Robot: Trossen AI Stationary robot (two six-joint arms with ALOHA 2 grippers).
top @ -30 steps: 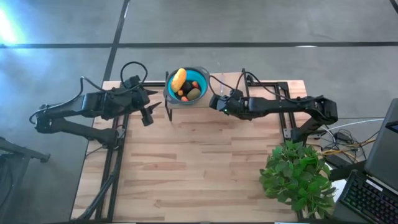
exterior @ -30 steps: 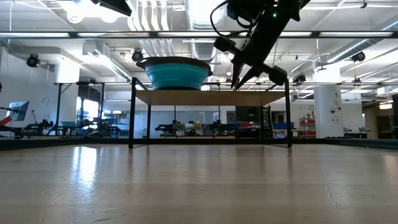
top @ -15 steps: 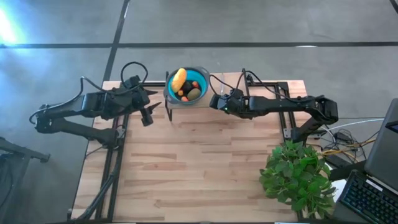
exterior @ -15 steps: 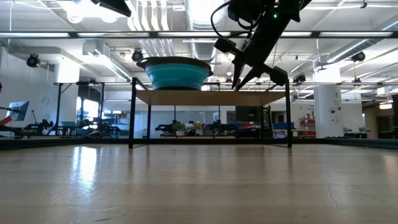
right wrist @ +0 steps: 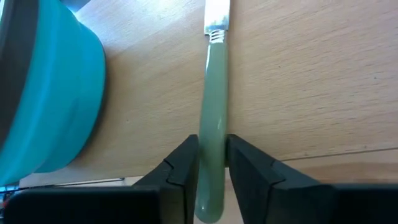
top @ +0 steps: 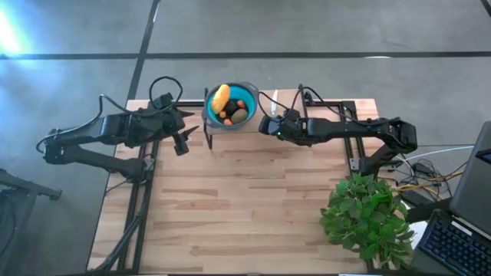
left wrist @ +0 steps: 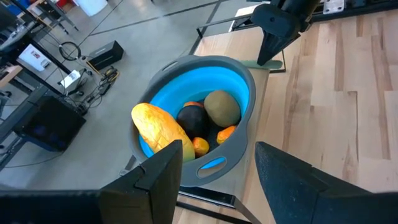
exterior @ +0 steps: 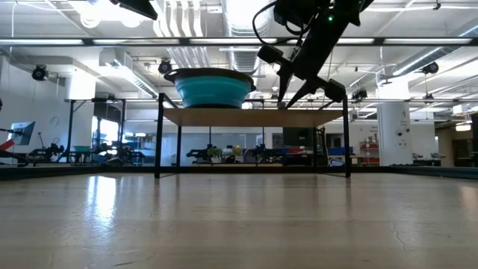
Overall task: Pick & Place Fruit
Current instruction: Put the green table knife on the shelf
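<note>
Now | right pincer (right wrist: pixel 211 171) loosened around pale green stick (right wrist: pixel 212 124) | fruit (left wrist: pixel 186 124) in bowl (left wrist: pixel 245 84)

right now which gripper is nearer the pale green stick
Right. The right gripper has its fingers around the pale green stick; the left gripper waits across the bowl.

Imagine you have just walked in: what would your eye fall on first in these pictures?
Probably the blue bowl on a raised wooden shelf at the table's far edge, heaped with fruit. Next, the right hand, its fingers either side of a pale green stick lying beside the bowl. The leafy plant fills the table's near right corner.
</note>
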